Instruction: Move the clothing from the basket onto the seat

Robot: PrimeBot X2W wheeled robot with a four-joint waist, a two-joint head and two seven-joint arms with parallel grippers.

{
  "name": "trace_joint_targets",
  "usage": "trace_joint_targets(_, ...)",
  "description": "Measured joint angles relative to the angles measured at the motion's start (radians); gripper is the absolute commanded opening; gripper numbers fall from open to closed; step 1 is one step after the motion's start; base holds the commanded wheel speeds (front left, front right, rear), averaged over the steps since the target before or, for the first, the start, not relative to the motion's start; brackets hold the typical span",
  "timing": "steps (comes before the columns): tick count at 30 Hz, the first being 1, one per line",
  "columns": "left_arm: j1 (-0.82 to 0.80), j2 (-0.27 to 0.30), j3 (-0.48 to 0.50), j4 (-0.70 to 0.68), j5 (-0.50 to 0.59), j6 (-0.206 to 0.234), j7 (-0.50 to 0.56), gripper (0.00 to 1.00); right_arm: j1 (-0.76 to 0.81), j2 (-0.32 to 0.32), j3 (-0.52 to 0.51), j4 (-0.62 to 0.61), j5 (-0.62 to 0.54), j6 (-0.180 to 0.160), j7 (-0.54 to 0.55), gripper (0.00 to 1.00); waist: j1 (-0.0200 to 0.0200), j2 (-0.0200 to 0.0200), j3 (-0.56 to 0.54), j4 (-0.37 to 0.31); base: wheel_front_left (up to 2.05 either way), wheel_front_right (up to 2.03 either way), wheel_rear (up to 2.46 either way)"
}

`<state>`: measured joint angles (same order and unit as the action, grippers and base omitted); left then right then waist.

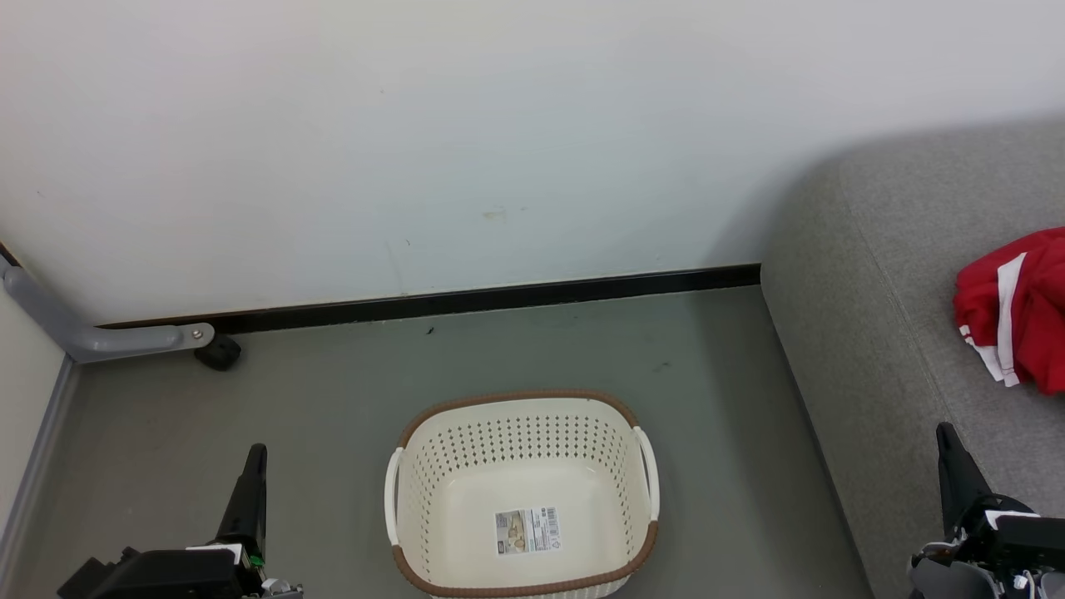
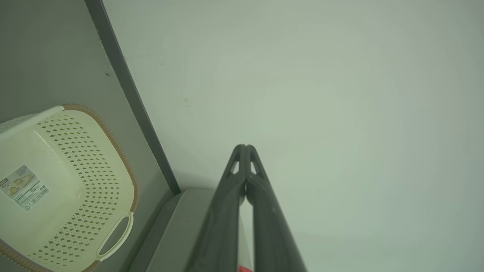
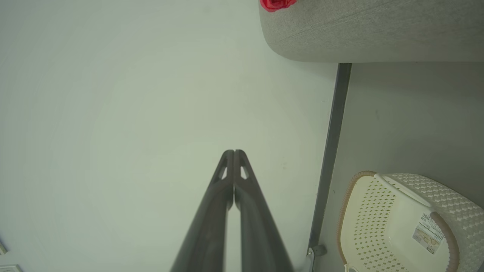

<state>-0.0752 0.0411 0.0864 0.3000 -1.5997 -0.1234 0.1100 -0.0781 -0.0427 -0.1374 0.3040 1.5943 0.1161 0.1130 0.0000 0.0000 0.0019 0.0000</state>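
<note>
Red, white-striped clothing [image 1: 1019, 312] lying bunched on the grey seat [image 1: 882, 274]

It is resting just beyond the right hand [image 3: 233, 152], not touching it. That hand and the left hand [image 2: 245, 148] are flanking the basket [image 1: 516, 396], fingers pressing together, holding nothing.

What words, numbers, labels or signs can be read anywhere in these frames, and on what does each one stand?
The paper sticker on the inside bottom of the basket: a barcode and small print, too small and blurred to read in all three views.
The clothing on the seat: white stripes, no readable lettering.
No other writing is legible.
</note>
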Motion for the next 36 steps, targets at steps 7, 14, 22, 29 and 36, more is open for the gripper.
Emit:
trace_joint_targets(7,0.000,0.000,0.000,0.000,0.000,0.000,0.000,0.00,0.000,0.000,0.000,0.000,0.000,0.000,0.000,0.00,0.0000,0.0000,0.000,0.000,0.00,0.00,0.00)
trace_joint_targets(14,0.000,0.000,0.000,0.000,0.000,0.000,0.000,0.00,0.000,0.000,0.000,0.000,0.000,0.000,0.000,0.00,0.0000,0.0000,0.000,0.000,0.00,0.00,0.00)
trace_joint_targets(22,0.000,0.000,0.000,0.000,0.000,0.000,0.000,0.00,0.000,0.000,0.000,0.000,0.000,0.000,0.000,0.00,0.0000,0.0000,0.000,0.000,0.00,0.00,0.00)
trace_joint_targets(29,0.000,0.000,0.000,0.000,0.000,0.000,0.000,0.00,0.000,0.000,0.000,0.000,0.000,0.000,0.000,0.00,0.0000,0.0000,0.000,0.000,0.00,0.00,0.00)
trace_joint_targets(36,0.000,0.000,0.000,0.000,0.000,0.000,0.000,0.00,0.000,0.000,0.000,0.000,0.000,0.000,0.000,0.00,0.0000,0.0000,0.000,0.000,0.00,0.00,0.00)
